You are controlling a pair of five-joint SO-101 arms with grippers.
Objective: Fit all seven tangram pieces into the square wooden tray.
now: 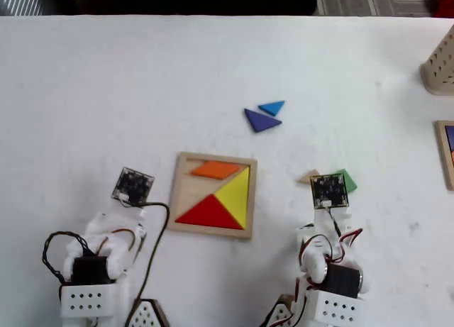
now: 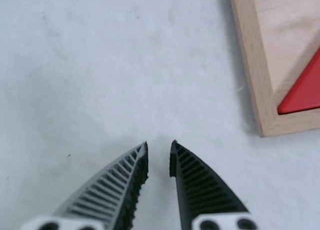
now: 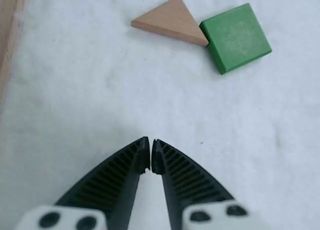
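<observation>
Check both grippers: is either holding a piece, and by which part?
Nothing is held. The left gripper hangs slightly open beside the tray; the right gripper is shut on nothing, short of the wooden triangle and green square.

My left arm (image 1: 103,245) and right arm (image 1: 319,259) are white, with black motors (image 1: 89,270) and red and black cables (image 1: 153,245). My left tool (image 2: 159,157) and right tool (image 3: 151,157) have black ribbed fingers (image 3: 125,175).

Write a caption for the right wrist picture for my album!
The right claw, shut, above the white table, facing a tan triangle touching a green square.
</observation>
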